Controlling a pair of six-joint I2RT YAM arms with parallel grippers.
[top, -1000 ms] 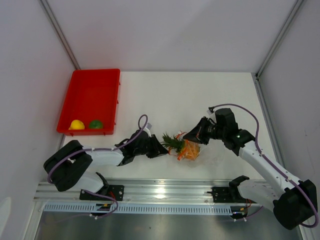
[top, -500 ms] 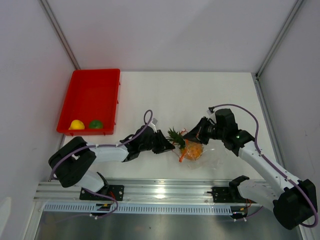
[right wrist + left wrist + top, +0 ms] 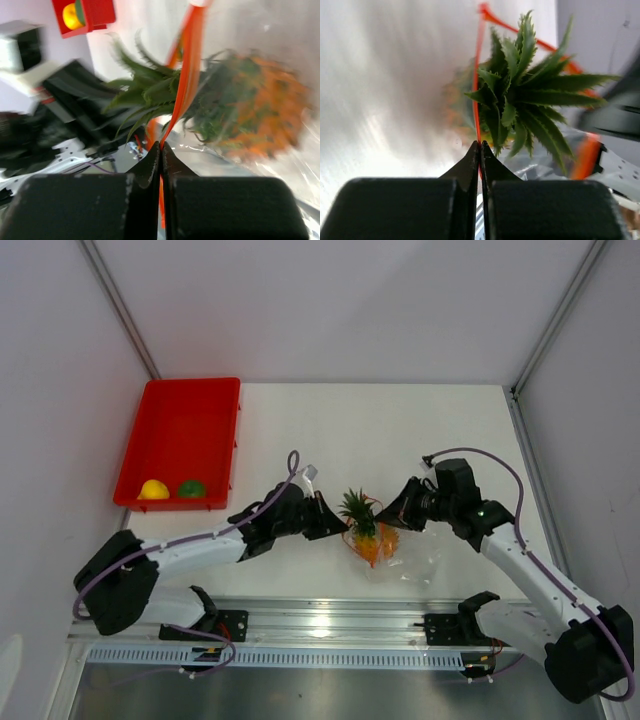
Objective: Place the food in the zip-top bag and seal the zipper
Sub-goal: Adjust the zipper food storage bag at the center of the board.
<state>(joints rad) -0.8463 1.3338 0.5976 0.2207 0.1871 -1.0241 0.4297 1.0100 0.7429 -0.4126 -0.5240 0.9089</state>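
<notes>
left hand [image 3: 480, 146] clamped on zipper [image 3: 479, 50] | pineapple crown [image 3: 525, 95] just beyond

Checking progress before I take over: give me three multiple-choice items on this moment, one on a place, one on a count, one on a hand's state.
1. Where is the pineapple? A) loose by the far wall B) in the clear bag, crown at its mouth C) lifted high in the air
2. How many fruits lie in the red tray? A) two B) none C) three
3. The left hand is: A) wide open B) shut on empty air C) shut on the red zipper strip
Answers: 1 B, its orange body shows through the plastic; 2 A, a yellow fruit and a green fruit sit at its near end; 3 C, its fingertips pinch the strip.
</notes>
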